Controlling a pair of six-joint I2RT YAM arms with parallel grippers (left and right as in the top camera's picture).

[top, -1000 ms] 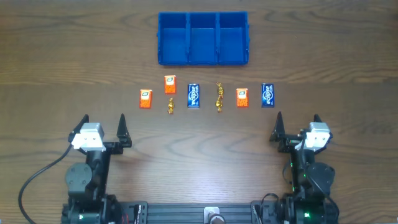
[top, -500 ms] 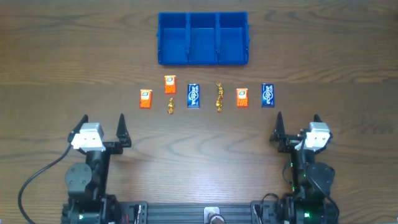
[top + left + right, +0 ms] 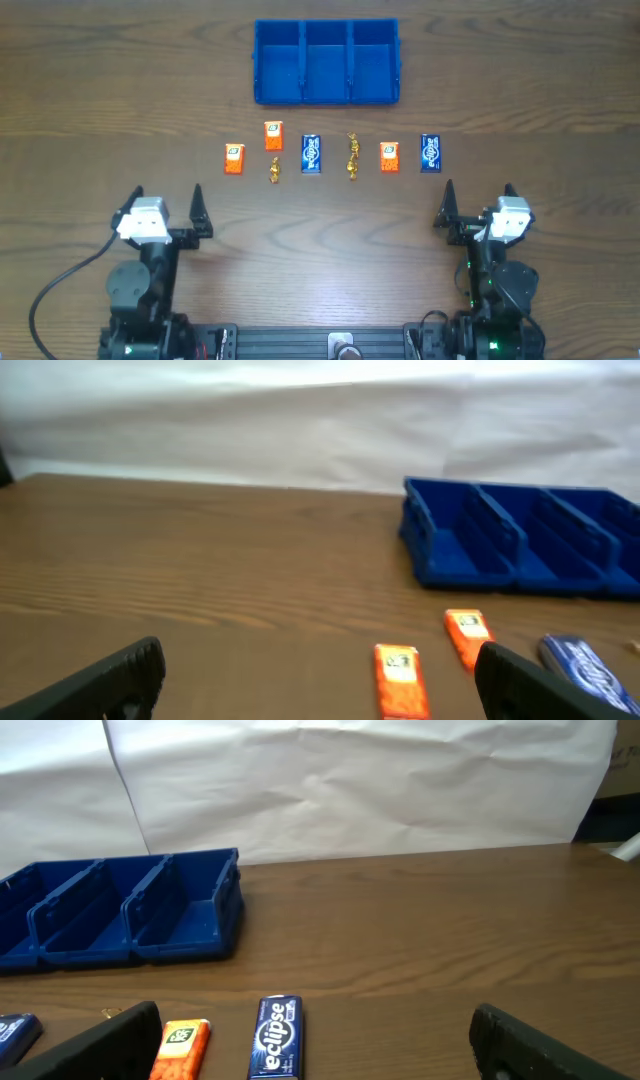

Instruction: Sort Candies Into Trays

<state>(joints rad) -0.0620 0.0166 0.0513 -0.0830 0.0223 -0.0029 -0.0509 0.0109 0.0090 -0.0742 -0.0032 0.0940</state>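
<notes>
Top view: a blue three-bin tray point(image 3: 326, 97) sits at the far middle of the wooden surface point(image 3: 560, 90). The candies lie in a loose row on the surface between the tray and the arms, close to the tray: orange packs point(image 3: 234, 158) point(image 3: 273, 135) point(image 3: 389, 156), blue packs point(image 3: 312, 153) point(image 3: 431, 152) and gold candies point(image 3: 274, 170) point(image 3: 352, 145) point(image 3: 352, 170). The left end effector point(image 3: 167, 190) and the right end effector point(image 3: 479, 188) sit raised near their bases, short of the row. Each has its fingers spread wide with nothing between them.

Left wrist view: the left end effector point(image 3: 320, 690) gapes wide and grips nothing. Beyond it lie two orange packs point(image 3: 400, 680) point(image 3: 466, 635) and a blue pack point(image 3: 585, 665), with the tray point(image 3: 450, 565) farther off.

Right wrist view: the right end effector point(image 3: 320, 1045) is likewise spread wide and bare. A blue pack point(image 3: 276, 1038) and an orange pack point(image 3: 180, 1048) lie side by side ahead of it, with the tray point(image 3: 190, 945) beyond.
</notes>
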